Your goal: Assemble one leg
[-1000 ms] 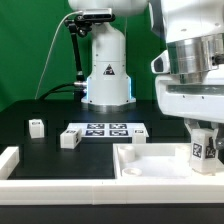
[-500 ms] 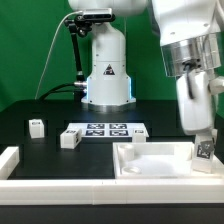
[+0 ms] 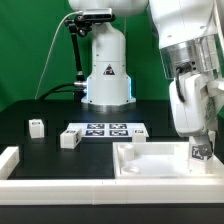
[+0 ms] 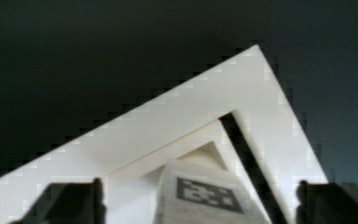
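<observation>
A leg [image 3: 201, 153], a small white post with a square tag, stands upright in the near corner of the white tray-like panel [image 3: 150, 172], on the exterior view's right. My gripper [image 3: 199, 143] is right over it. In the wrist view the leg [image 4: 208, 188] stands between my two dark fingers [image 4: 66, 203], with a gap on each side, so my gripper [image 4: 201, 206] is open around it. The panel's corner [image 4: 176, 130] fills that view behind the leg.
Three more legs lie on the black table: one at the left [image 3: 37, 127], one by the marker board [image 3: 69, 139], one at the panel's back rim [image 3: 136, 140]. The marker board [image 3: 105, 130] lies mid-table. A white part [image 3: 9, 160] sits at the left edge.
My wrist has turned and tilted over the leg, and the fingers have opened wider. The leg has stayed in the panel's corner.
</observation>
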`<action>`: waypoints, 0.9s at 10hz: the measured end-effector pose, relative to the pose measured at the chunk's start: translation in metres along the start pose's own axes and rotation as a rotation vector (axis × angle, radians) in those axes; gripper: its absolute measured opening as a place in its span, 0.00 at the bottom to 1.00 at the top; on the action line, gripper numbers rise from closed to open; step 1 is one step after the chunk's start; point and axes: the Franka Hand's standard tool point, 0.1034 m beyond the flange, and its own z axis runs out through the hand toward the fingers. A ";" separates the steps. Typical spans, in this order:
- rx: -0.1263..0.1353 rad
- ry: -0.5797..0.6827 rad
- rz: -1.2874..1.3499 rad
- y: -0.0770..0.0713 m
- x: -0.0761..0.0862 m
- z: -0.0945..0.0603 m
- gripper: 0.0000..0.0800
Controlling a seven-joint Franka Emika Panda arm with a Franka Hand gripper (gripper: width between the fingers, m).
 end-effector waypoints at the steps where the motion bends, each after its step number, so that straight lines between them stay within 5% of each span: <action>1: 0.001 0.003 -0.118 -0.002 0.004 -0.001 0.76; 3: -0.016 0.003 -0.455 0.001 0.007 0.001 0.81; 9: -0.138 0.068 -1.326 0.003 -0.001 0.002 0.81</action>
